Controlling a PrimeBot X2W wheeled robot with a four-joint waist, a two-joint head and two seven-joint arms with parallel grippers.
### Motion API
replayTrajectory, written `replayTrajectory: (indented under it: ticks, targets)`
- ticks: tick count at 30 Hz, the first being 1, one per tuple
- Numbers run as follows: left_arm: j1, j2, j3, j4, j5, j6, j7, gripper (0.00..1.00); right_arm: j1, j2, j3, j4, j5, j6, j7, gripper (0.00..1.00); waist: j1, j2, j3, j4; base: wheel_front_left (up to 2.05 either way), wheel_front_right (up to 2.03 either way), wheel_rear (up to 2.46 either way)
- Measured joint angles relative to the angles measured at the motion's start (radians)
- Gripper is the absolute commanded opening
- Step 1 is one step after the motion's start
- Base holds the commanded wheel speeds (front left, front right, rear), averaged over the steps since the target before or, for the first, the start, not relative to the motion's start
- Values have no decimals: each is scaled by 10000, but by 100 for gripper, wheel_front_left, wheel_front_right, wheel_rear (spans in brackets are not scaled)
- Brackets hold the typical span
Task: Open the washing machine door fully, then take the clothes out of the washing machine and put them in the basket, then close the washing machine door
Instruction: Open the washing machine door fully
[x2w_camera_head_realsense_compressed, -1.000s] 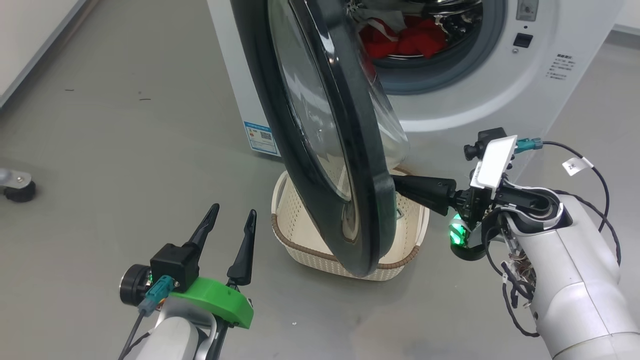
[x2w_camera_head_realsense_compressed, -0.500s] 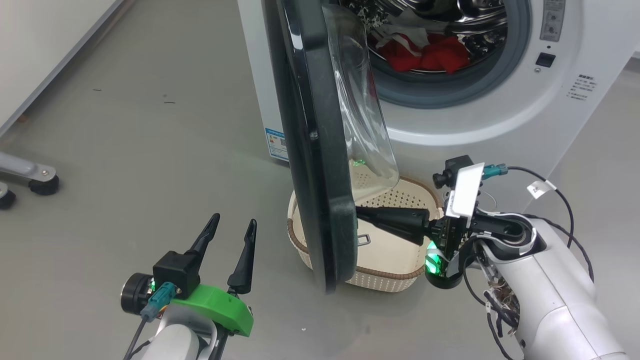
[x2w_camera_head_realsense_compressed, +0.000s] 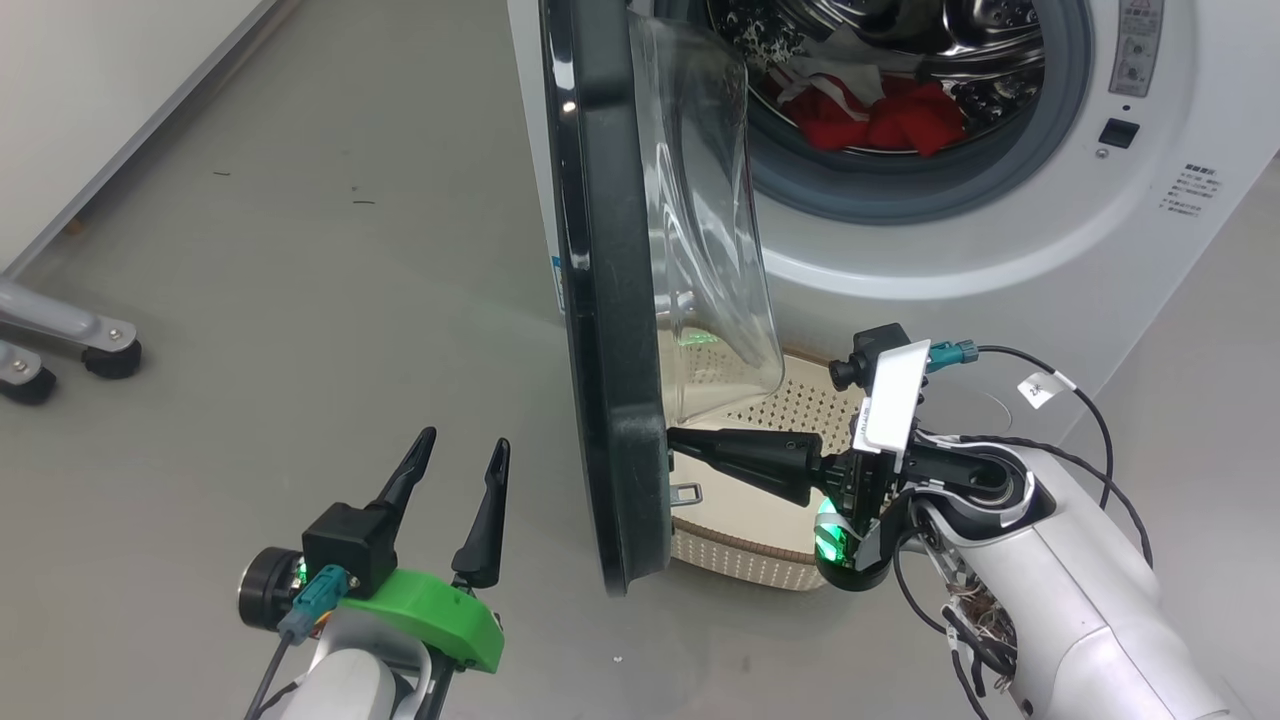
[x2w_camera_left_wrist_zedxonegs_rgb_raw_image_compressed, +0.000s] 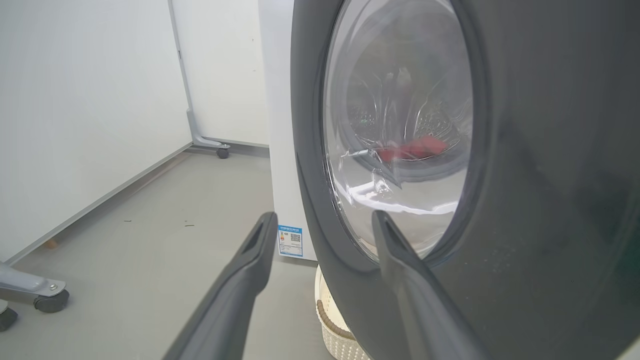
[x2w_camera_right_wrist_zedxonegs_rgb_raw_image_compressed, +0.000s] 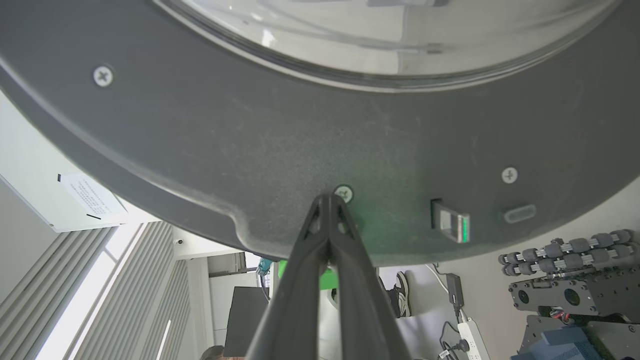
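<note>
The washing machine (x2w_camera_head_realsense_compressed: 1000, 250) stands at the upper right with its drum open to view. Red clothes (x2w_camera_head_realsense_compressed: 870, 115) lie inside the drum. The washing machine door (x2w_camera_head_realsense_compressed: 610, 300) stands edge-on, swung out roughly square to the machine front. My right gripper (x2w_camera_head_realsense_compressed: 675, 440) is shut, its tips pressed against the door's inner rim (x2w_camera_right_wrist_zedxonegs_rgb_raw_image_compressed: 250, 150) beside a screw. The cream basket (x2w_camera_head_realsense_compressed: 760, 565) sits on the floor under the door and the right gripper. My left gripper (x2w_camera_head_realsense_compressed: 465, 450) hangs open left of the door, holding nothing. Its fingers (x2w_camera_left_wrist_zedxonegs_rgb_raw_image_compressed: 260, 245) face the door's outer glass (x2w_camera_left_wrist_zedxonegs_rgb_raw_image_compressed: 400, 150).
Grey floor spreads to the left, where a wheeled metal leg (x2w_camera_head_realsense_compressed: 100, 350) stands and a white wall runs along the edge. The door latch (x2w_camera_right_wrist_zedxonegs_rgb_raw_image_compressed: 450, 227) is near my right fingertips. A shoe (x2w_camera_right_wrist_zedxonegs_rgb_raw_image_compressed: 400, 295) and an equipment rack (x2w_camera_right_wrist_zedxonegs_rgb_raw_image_compressed: 565, 295) appear beyond the door.
The door has swung further open, towards the left, with the shut right gripper following against its inner rim. The head camera has shifted too. The left gripper stays open in place.
</note>
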Motion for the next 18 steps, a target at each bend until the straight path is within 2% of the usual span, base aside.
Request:
replayTrajectory:
  ticks: [12,18]
  targets:
    - [17,0,244,-35,29,15,0,100,73,23,151,-144,132,0,-562,0,0,0,55,-131,0,0,0]
    - [68,4,326,-63,86,15,0,100,372,42,-198,-418,146,0,-945,0,0,0,64,-366,0,0,0]
